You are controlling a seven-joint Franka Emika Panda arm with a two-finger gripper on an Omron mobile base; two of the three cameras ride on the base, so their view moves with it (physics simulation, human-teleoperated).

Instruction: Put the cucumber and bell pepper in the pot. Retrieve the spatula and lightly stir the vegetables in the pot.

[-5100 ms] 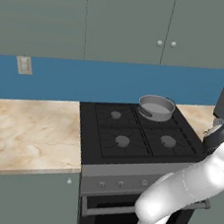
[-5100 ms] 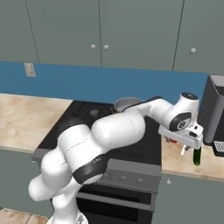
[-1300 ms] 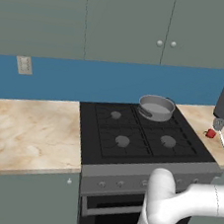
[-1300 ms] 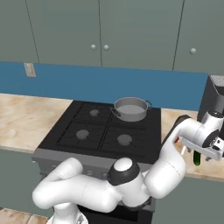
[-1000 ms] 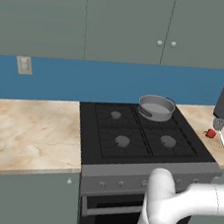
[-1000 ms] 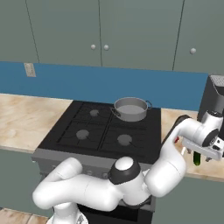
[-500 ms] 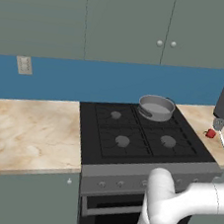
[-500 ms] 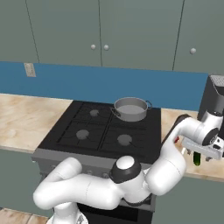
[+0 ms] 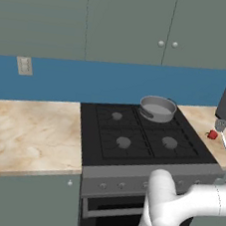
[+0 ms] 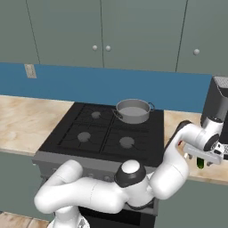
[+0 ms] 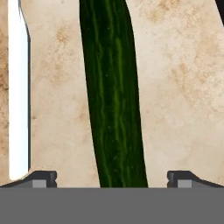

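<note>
The gripper [image 11: 112, 177] is low over the marble counter [image 11: 183, 87] right of the stove [image 9: 142, 136], jaws spread wide, and the cucumber [image 11: 113, 92] lies flat between the two fingertips without touching either. In the hand view the dark green cucumber runs straight up the middle, and the spatula [image 11: 18, 87], a pale white strip, lies beside it on the counter, apart from it. From the right base view the gripper [image 10: 201, 156] hangs just in front of a dark appliance [image 10: 218, 111], with the tip of the cucumber [image 10: 201, 163] poking out under it. The bell pepper [image 9: 212, 134], small and red, sits on the counter right of the stove. The pot [image 9: 157, 108] stands on the far right burner
</note>
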